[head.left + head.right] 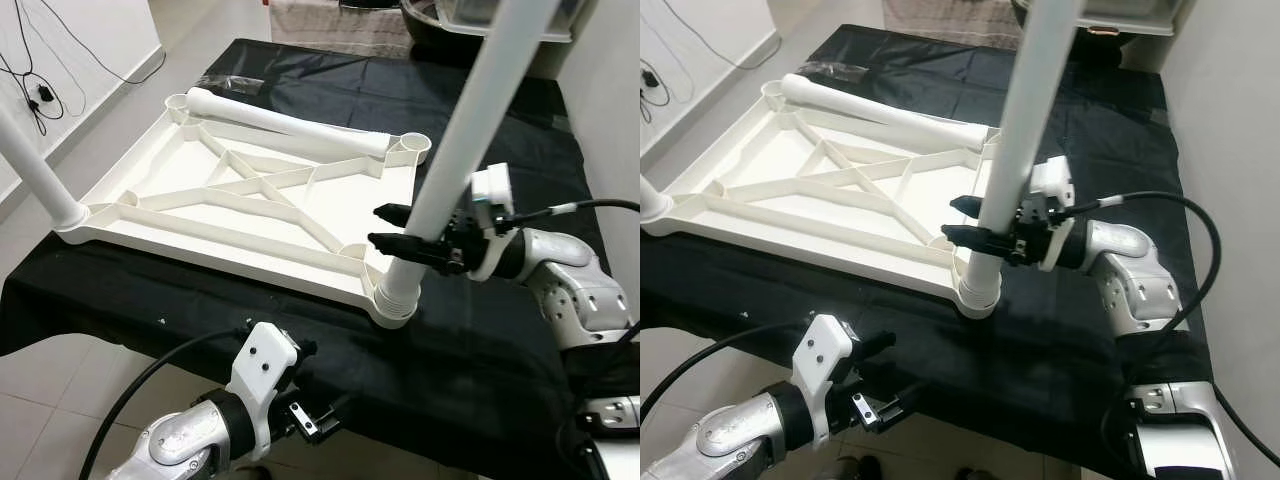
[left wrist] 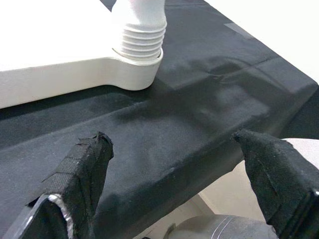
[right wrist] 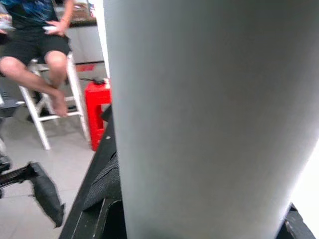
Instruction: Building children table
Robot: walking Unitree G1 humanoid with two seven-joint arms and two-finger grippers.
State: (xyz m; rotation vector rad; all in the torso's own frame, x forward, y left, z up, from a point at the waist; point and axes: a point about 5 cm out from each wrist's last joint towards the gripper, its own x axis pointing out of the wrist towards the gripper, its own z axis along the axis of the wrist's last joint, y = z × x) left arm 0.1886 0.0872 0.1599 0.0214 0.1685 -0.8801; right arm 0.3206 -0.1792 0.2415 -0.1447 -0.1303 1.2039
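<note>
A white plastic tabletop (image 1: pixel 250 200) lies upside down on a worktop (image 1: pixel 480 330) draped in black cloth, its ribbed underside facing up; it takes up the left and middle of the worktop, and its near edge runs close to the worktop's near edge. A broad strip of bare black cloth stays free along the right edge, and a narrower one along the far edge. Three white table legs can be counted: one standing leg (image 1: pixel 470 130) is set upright in the socket at the tabletop's near right corner, a second upright leg (image 1: pixel 35 170) stands in the near left corner socket, and a third loose leg (image 1: pixel 290 128) lies flat along the tabletop's far side. The right gripper (image 1: pixel 985 232) reaches in from the right edge, its fingers pinching the standing leg just above its threaded base. The left gripper (image 1: pixel 315 420) hovers off the worktop's near edge, fingers (image 2: pixel 84 174) spread apart and holding nothing, with open floor below. In the right wrist view a seated person (image 3: pixel 40 45) sits on a white stool beside a red container (image 3: pixel 97 112).
</note>
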